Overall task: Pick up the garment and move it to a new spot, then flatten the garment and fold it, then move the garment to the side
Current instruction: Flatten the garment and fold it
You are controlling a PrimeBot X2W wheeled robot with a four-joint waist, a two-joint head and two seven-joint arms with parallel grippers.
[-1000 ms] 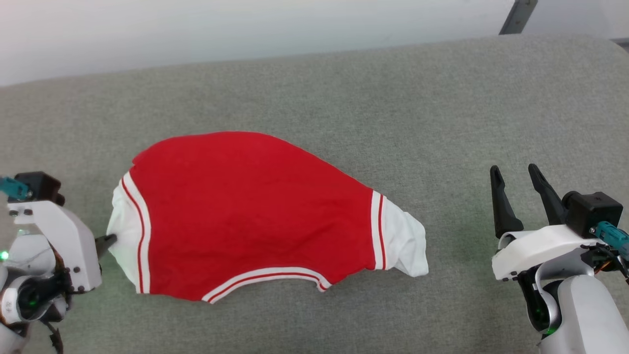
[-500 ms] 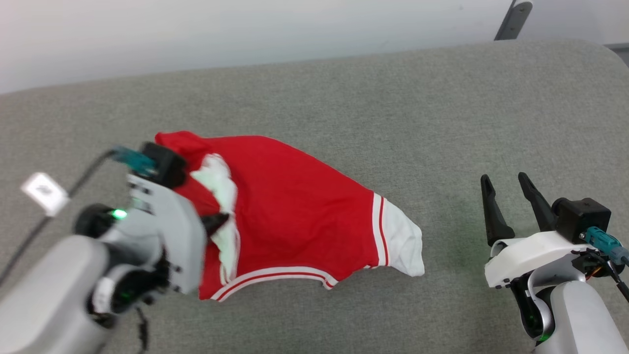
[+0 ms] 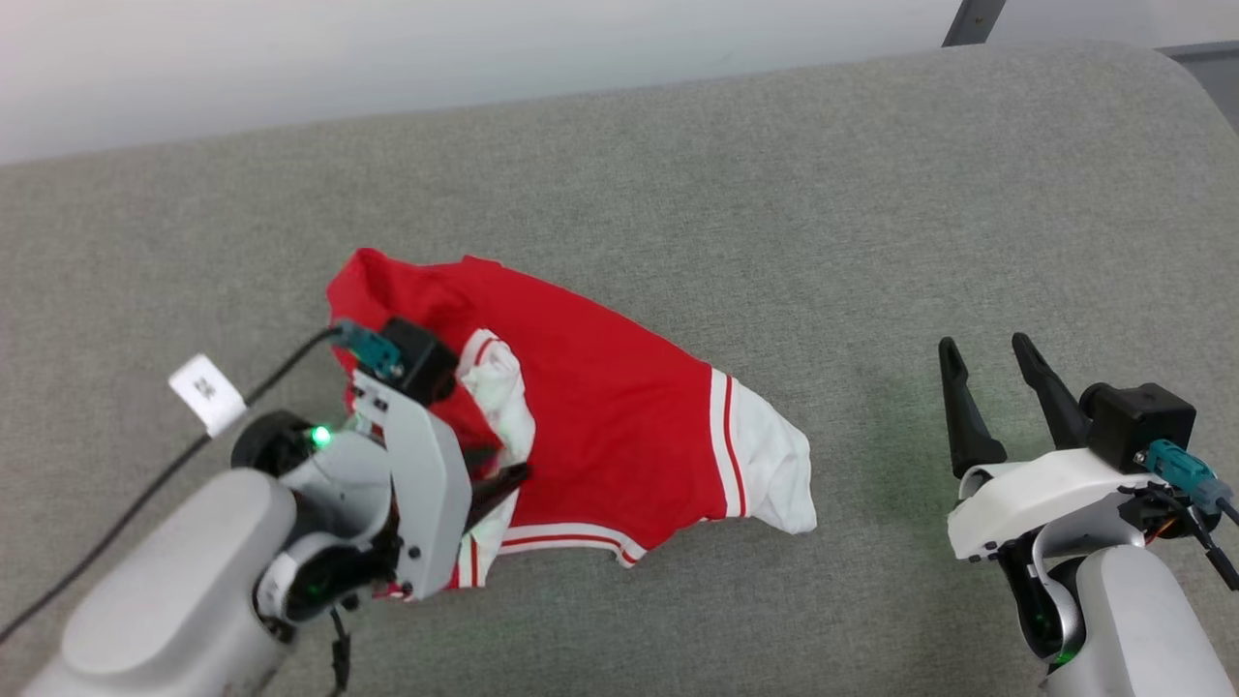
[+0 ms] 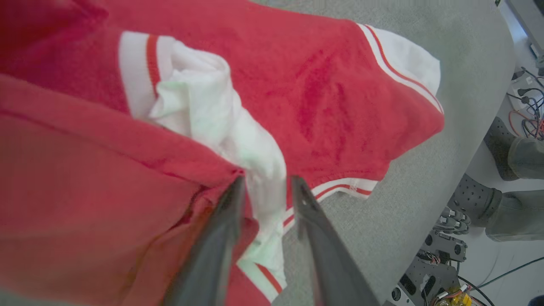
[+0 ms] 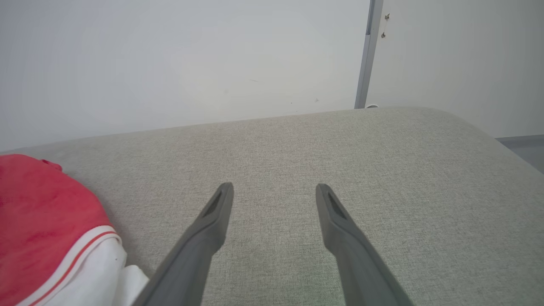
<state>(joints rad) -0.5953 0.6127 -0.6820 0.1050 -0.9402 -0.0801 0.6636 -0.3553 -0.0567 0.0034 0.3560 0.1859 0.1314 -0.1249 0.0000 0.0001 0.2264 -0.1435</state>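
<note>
The red garment (image 3: 619, 407) lies on the grey cushion (image 3: 774, 194), its left end folded over onto its middle, showing white lining and a striped hem. My left gripper (image 3: 503, 476) is over that folded end. In the left wrist view its fingers (image 4: 267, 182) stand apart with a strip of white lining of the garment (image 4: 331, 85) in the gap, not pinched. My right gripper (image 3: 982, 344) stands open over bare cushion, right of the garment's white right end. Its wrist view shows the parted fingers (image 5: 275, 187) empty and the garment (image 5: 42, 221) at lower left.
The cushion's rounded edge runs along the right of the left wrist view; beyond it are a person's feet (image 4: 501, 144), floor cables (image 4: 527, 110) and a wheeled base (image 4: 446, 250). A cable with a white tag (image 3: 205, 392) trails from my left arm. A pale wall stands behind.
My left arm swept right, carrying the garment's left hem up and over onto the red middle, and its fingers have parted. The right arm stayed put; the camera shifted slightly.
</note>
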